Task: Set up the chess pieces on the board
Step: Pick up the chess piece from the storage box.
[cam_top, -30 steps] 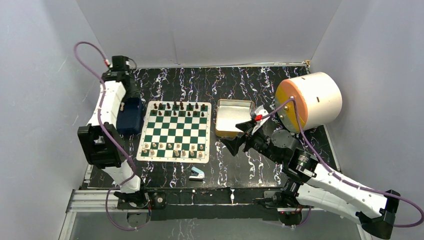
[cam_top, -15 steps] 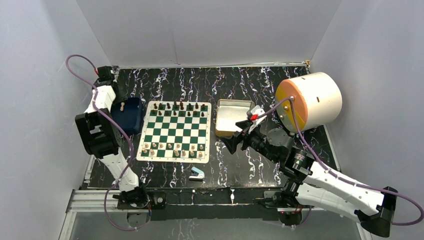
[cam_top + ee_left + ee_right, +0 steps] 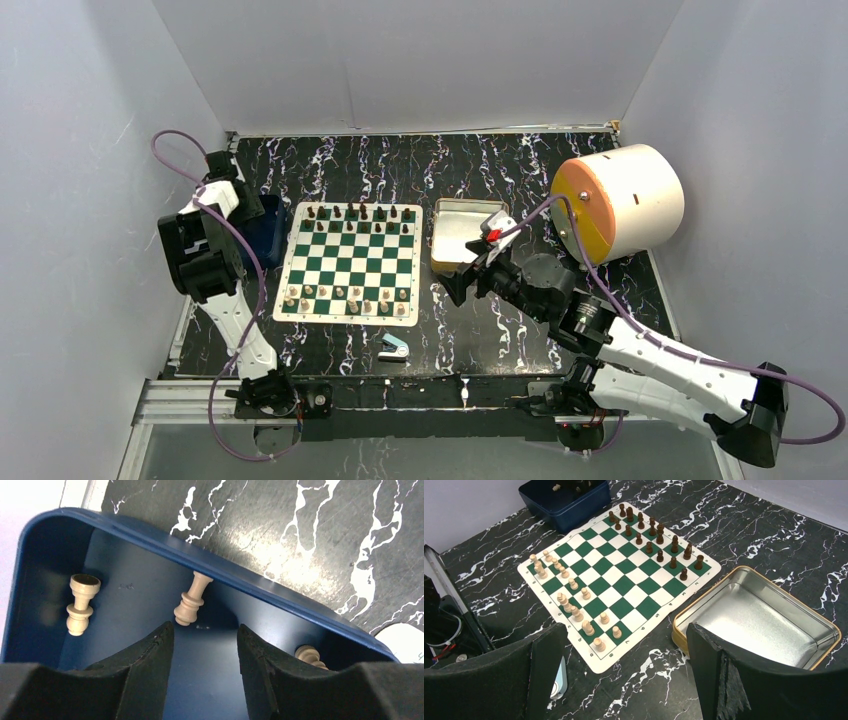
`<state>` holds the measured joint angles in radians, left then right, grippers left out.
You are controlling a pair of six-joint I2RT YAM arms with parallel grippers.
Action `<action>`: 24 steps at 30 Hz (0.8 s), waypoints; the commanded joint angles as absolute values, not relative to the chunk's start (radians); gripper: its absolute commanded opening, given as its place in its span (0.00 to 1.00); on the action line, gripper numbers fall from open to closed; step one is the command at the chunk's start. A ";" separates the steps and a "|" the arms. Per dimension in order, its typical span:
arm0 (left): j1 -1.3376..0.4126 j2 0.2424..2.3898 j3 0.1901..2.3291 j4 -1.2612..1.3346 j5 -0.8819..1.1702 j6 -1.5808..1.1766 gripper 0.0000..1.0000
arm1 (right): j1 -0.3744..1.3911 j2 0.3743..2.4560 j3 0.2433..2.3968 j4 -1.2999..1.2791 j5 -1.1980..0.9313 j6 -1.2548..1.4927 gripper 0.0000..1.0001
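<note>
The board [image 3: 348, 262] lay flat on the black marbled table [image 3: 480, 170], a little left of the middle. Dark pieces [image 3: 355, 213] stood in two rows along its far edge and pale pieces [image 3: 345, 297] in two rows along its near edge. The squares between them were bare. Just left of the board's far corner sat a dark blue tray [image 3: 250, 587] with loose pale pieces [image 3: 80, 605] lying in it, at least three, one of them half hidden behind a finger. The left gripper [image 3: 205, 630] hung inside that tray with a narrow gap between its fingers. It gripped nothing, and one fallen piece lay just beyond its tips. To the right of the board sat an open silver tin [image 3: 466, 235], its shiny floor showing. The right gripper [image 3: 462, 283] hovered at the tin's near side, pointing toward the board. Its fingers were spread wide with nothing between them. A small blue-and-white stapler [image 3: 393, 347] lay near the board's near right corner. A big white drum [image 3: 620, 200] with an orange face lay on its side at the far right.
</note>
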<state>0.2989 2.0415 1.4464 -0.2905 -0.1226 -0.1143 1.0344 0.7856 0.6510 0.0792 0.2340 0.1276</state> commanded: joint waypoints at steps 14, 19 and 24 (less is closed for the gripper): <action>0.317 2.081 1.465 -0.237 -0.131 -0.057 0.50 | 1.033 0.825 0.710 0.166 0.248 0.088 0.99; 0.319 2.091 1.471 -0.243 -0.136 -0.045 0.45 | 1.033 0.827 0.710 0.168 0.249 0.094 0.99; 0.319 2.089 1.461 -0.235 -0.092 -0.044 0.30 | 1.033 0.816 0.704 0.166 0.262 0.087 0.99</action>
